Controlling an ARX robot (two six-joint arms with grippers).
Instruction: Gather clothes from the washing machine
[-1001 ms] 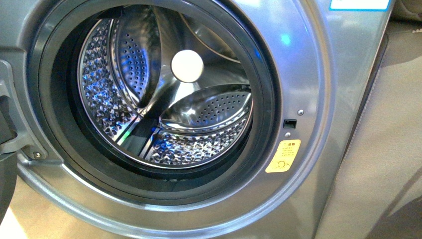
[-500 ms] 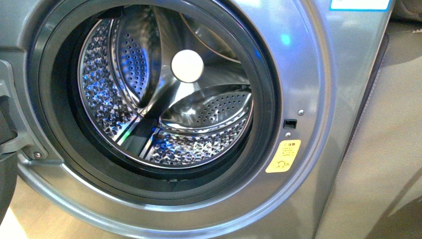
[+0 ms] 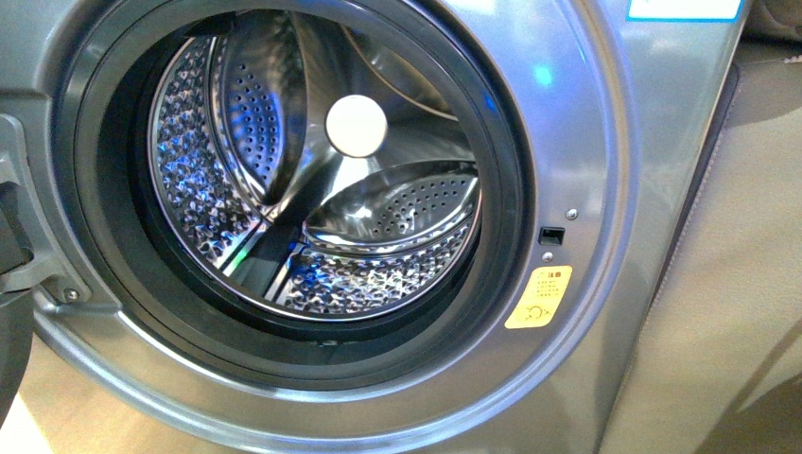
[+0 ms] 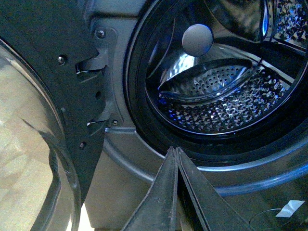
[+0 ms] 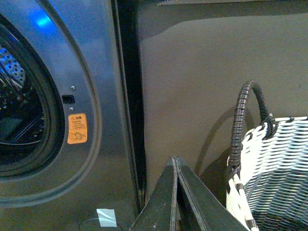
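Nearest in the left wrist view, the left gripper (image 4: 176,153) has its jaws pressed together with nothing between them, its tip hanging just in front of the lower rim of the porthole; in the right wrist view the right gripper (image 5: 175,161) is likewise clenched on nothing, off to the side of the washer (image 3: 586,123) and beside the basket (image 5: 269,173). Neither arm shows in the front view. The open door (image 4: 33,159) stands close by the left gripper, its hinge (image 4: 94,62) just past it, so a careless sweep could knock the glass or catch on the hinge plate. Beyond that comes the black seal (image 3: 104,236), soft and ridged; jaws driven in low could snag or drag on it. Farthest in is the drum (image 3: 312,189), bare perforated steel all round, with its paddles and the pale hub (image 3: 356,125) plain to see. No clothes show in any view: not in the drum, not in either gripper, and the part of the basket in sight is only weave and handle (image 5: 245,120), so where the garment lies cannot be told. The main risk, as I judge it, is reaching in and closing on an empty drum, scraping a paddle or the steel, or counting the job finished when a piece is tucked in the hidden near lip under the seal.
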